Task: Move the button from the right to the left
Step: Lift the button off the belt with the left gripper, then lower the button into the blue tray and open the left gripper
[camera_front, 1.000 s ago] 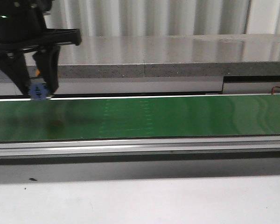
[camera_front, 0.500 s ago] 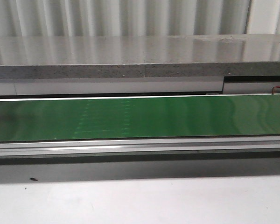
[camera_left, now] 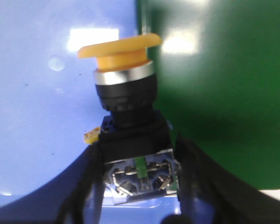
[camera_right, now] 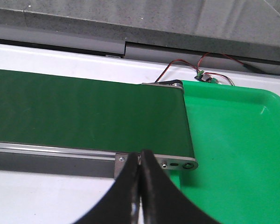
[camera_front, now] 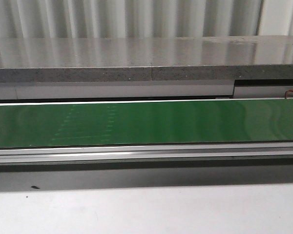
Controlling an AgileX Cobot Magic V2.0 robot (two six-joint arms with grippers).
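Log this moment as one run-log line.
left gripper: shut on button | right gripper: shut, empty | belt: bare in front view

The left gripper [camera_left: 140, 186] is clamped on the button [camera_left: 130, 135], one dark finger on each side of its body. The right gripper [camera_right: 140, 186] has its fingertips pressed together with nothing between them.

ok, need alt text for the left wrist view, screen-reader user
The left gripper is shut on the button, its dark body clamped between the two dark fingers and its yellow cap pointing away from the camera. Behind it lie a blue surface on one side and the green belt on the other.
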